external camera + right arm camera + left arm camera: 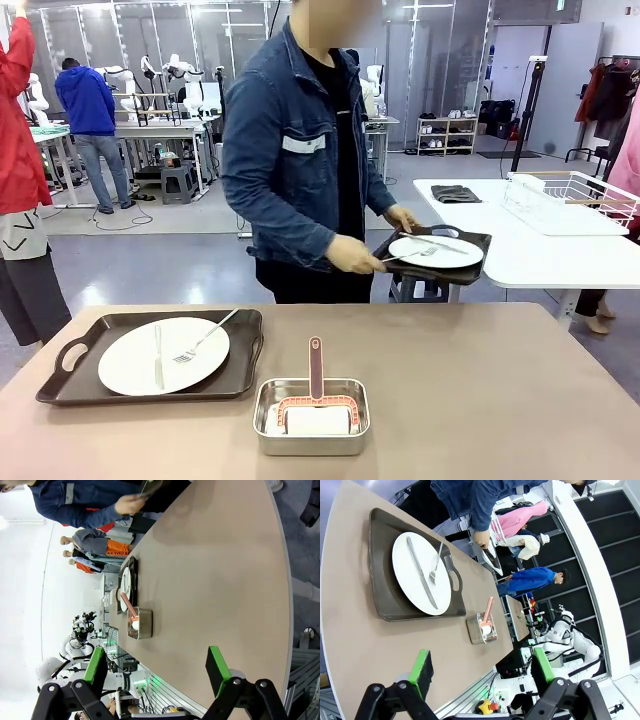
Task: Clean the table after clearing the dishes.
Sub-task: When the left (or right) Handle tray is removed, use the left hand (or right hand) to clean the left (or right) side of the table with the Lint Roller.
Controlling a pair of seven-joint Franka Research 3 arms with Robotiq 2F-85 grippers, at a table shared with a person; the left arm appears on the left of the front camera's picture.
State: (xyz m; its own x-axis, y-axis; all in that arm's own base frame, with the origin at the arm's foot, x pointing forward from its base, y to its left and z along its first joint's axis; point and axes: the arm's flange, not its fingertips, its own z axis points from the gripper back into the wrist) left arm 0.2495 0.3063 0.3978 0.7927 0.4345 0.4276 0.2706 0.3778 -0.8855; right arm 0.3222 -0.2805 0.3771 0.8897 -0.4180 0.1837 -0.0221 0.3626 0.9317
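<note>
Tan bench [500, 400], near edge centre: steel pan [311, 440] holding a pink-handled scrubber [316, 370]. Left jaws and right jaws spread wide, empty, above the bench. One tray [140, 395] with plate [130, 365] lies left, long axis crosswise, so the left arm is nearer. Beyond the far edge, a person holds the second tray [440, 272].

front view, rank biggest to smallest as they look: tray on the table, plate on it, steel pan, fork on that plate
1. tray on the table
2. plate
3. steel pan
4. fork
All about equally near, so the order holds.
</note>
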